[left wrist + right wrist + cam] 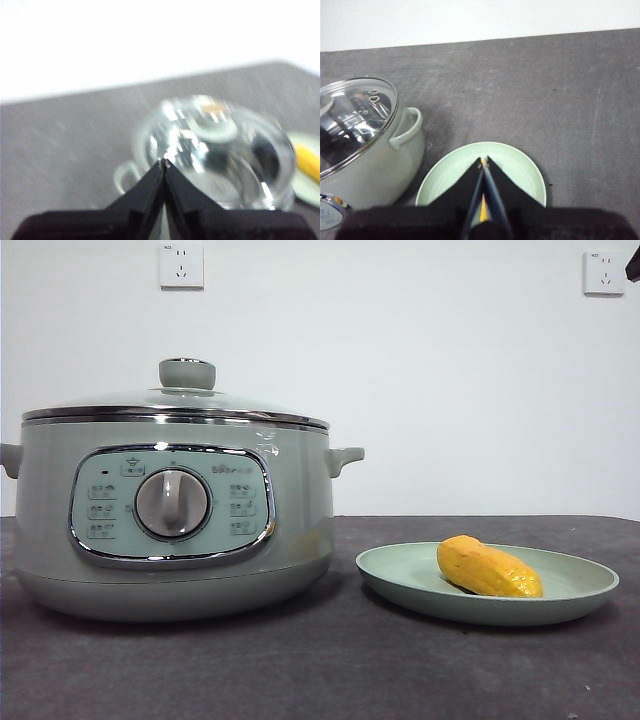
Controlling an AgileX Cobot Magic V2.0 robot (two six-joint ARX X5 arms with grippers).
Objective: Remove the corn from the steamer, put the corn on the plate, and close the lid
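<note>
The steamer [170, 540] stands on the left with the glass lid [175, 400] seated on its steel rim, knob [187, 372] on top. The corn [488, 568] lies on the plate [575, 592] to the right. My left gripper [164, 161] is shut and empty, held up short of the steamer; the corn [307, 160] shows beside it. My right gripper [483, 160] is shut and empty, held high, short of the plate [520, 170], with a sliver of corn [483, 206] showing between its jaws. The steamer [375, 170] and lid [350, 125] are off to one side.
The dark grey table [330, 670] runs back to a white wall with two sockets [181, 265] [604, 272]. A black arm tip [633, 265] shows at the top right corner of the front view.
</note>
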